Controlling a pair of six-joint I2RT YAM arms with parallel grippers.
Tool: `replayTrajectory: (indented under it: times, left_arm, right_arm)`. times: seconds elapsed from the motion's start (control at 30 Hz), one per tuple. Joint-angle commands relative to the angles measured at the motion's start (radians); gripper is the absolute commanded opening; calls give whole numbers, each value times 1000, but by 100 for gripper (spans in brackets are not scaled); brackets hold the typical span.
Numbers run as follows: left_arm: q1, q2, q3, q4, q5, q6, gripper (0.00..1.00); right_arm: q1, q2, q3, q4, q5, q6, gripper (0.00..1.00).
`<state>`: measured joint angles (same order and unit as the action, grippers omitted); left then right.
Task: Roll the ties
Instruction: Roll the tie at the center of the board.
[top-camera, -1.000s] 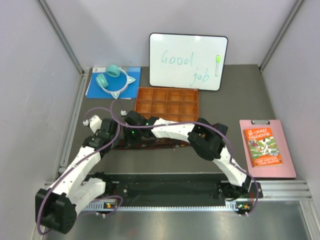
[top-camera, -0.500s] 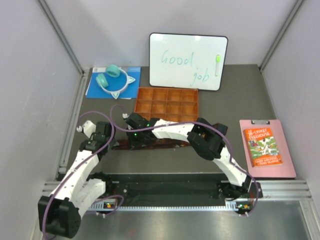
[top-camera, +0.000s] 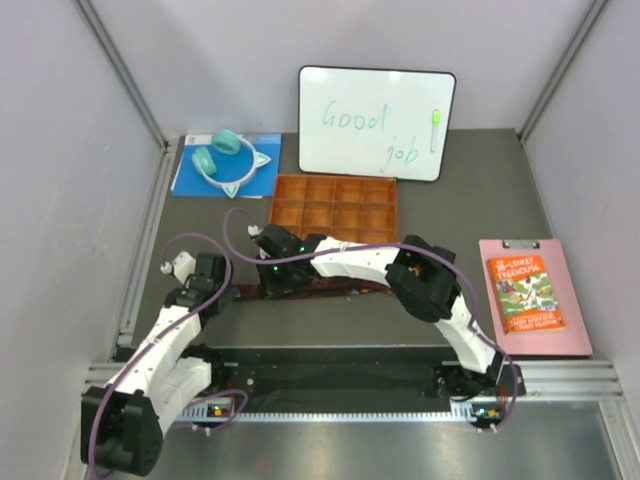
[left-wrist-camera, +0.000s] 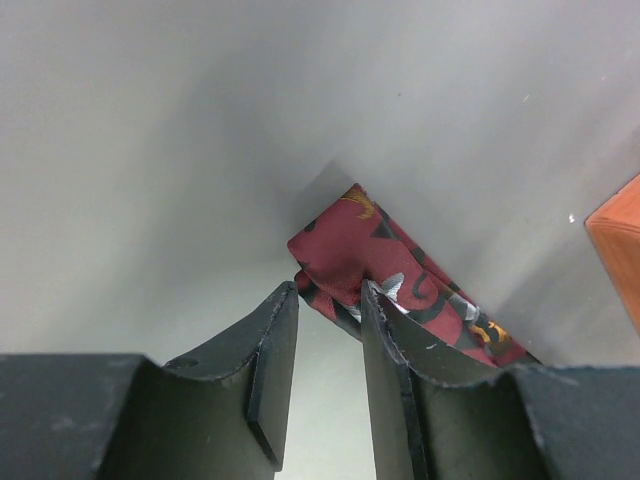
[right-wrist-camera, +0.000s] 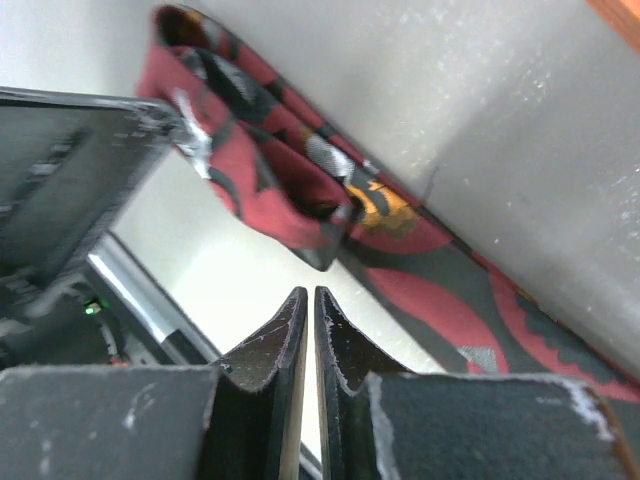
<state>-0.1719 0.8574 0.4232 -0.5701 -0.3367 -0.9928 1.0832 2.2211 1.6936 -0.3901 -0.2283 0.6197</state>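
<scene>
One of the ties (top-camera: 345, 290) lies flat across the table just in front of the tray, dark red with a black pattern. Its left end (right-wrist-camera: 270, 190) is folded over into a loose first turn. My left gripper (left-wrist-camera: 328, 290) is open at that folded end (left-wrist-camera: 350, 245). Its right fingertip (left-wrist-camera: 372, 300) overlaps the fabric's edge, and some of the fabric shows between the fingers. My right gripper (right-wrist-camera: 309, 292) is shut and empty, hovering just short of the fold. From above, the left gripper (top-camera: 222, 293) and right gripper (top-camera: 270, 288) meet at the tie's left end.
An orange compartment tray (top-camera: 336, 179) sits right behind the tie, and its corner (left-wrist-camera: 615, 250) shows in the left wrist view. Farther back are a whiteboard (top-camera: 375, 122) and teal headphones (top-camera: 225, 160) on a blue sheet. A pink clipboard with a book (top-camera: 528, 295) lies at the right.
The left arm's gripper has lowered, still at the tie's left end. The right arm has shifted slightly, its gripper staying over the fold.
</scene>
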Motion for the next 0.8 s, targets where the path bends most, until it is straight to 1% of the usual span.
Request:
replayTrajectory:
  times: [0.0, 0.13, 0.2, 0.37, 0.57, 0.77]
  left_arm:
    - [5, -15, -11, 32, 8, -3, 37]
    - [5, -23, -18, 36, 5, -3, 38]
    - [5, -17, -21, 47, 10, -3, 37]
    - [3, 9, -15, 59, -10, 3, 35]
    - [5, 55, 6, 75, -16, 3, 34]
    - [5, 66, 23, 73, -19, 2, 34]
  right_arm:
    - [-5, -106, 12, 5, -16, -14, 8]
    - [-11, -132, 15, 43, -54, 8, 8]
    - [-22, -120, 23, 66, -104, 41, 8]
    - [-25, -34, 99, 62, -150, 57, 7]
    - [-35, 48, 169, 71, -167, 68, 7]
    - [-60, 100, 178, 79, -174, 72, 6]
